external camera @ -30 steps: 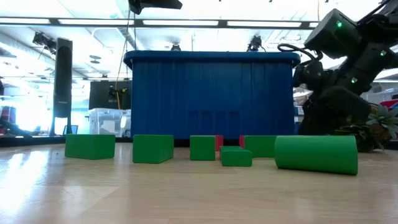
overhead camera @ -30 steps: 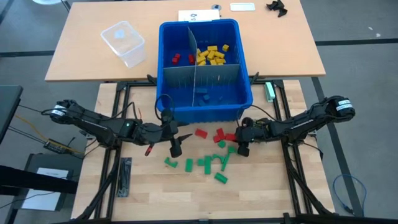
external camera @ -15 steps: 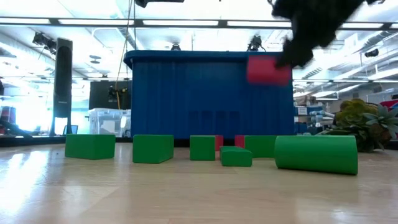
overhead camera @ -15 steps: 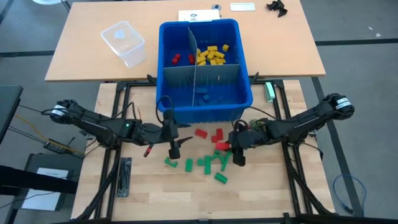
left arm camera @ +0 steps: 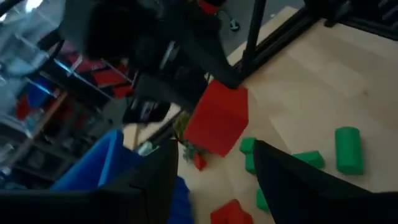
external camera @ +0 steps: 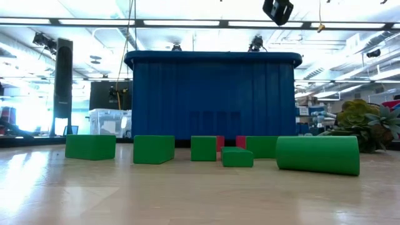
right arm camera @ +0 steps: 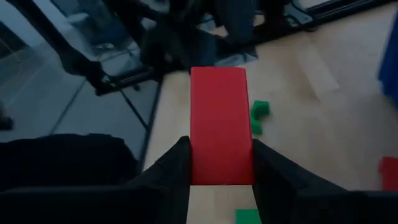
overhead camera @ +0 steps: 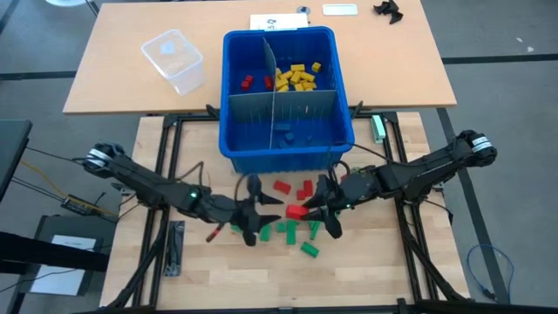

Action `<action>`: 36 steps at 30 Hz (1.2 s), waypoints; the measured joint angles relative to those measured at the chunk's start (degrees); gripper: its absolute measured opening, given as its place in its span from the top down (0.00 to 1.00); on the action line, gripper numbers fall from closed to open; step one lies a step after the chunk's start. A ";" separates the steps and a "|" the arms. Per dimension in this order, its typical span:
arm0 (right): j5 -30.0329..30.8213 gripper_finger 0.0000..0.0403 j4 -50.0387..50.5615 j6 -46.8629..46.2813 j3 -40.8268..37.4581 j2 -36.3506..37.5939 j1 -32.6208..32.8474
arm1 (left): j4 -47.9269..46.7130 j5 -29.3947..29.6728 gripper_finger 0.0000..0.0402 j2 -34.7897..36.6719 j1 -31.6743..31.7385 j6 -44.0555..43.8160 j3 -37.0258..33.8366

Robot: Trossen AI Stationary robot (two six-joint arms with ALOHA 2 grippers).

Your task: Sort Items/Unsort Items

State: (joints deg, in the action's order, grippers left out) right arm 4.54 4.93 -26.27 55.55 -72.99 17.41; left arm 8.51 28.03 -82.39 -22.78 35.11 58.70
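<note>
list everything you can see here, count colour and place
blue bin: one, blue, back middle of the slatted table, grey dividers inside
yellow blocks: a heap, yellow, bin's far right compartment
red blocks in the bin: a few, red, far left compartment
green blocks: several, green, loose on the table in front of the bin
red blocks on the table: a few, red, just in front of the bin
clear tub: one, clear, on the rear desk
held red block: one, red, in the right hand
left hand: open, above the green blocks
right hand: shut on the held red block
</note>
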 joint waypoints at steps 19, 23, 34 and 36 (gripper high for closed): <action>-3.27 0.68 -0.45 -2.22 -0.02 -0.04 0.17 | 19.56 -3.72 0.47 -9.61 -0.07 9.80 0.00; -3.40 0.68 -1.03 -2.62 -0.04 -0.04 0.21 | 19.59 -4.20 0.55 -9.61 -0.10 9.82 0.00; -5.74 0.38 -2.57 -4.02 -0.04 0.67 -0.15 | 19.48 -2.02 0.64 -9.81 -0.14 9.23 0.00; -6.81 0.34 -2.46 -4.02 -0.04 1.95 -0.47 | 19.94 -0.39 0.64 -9.79 -0.25 9.25 0.02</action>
State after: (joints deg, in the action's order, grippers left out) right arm -2.26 2.47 -30.30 55.51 -71.04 16.95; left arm 28.45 27.65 -92.18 -23.03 44.35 58.72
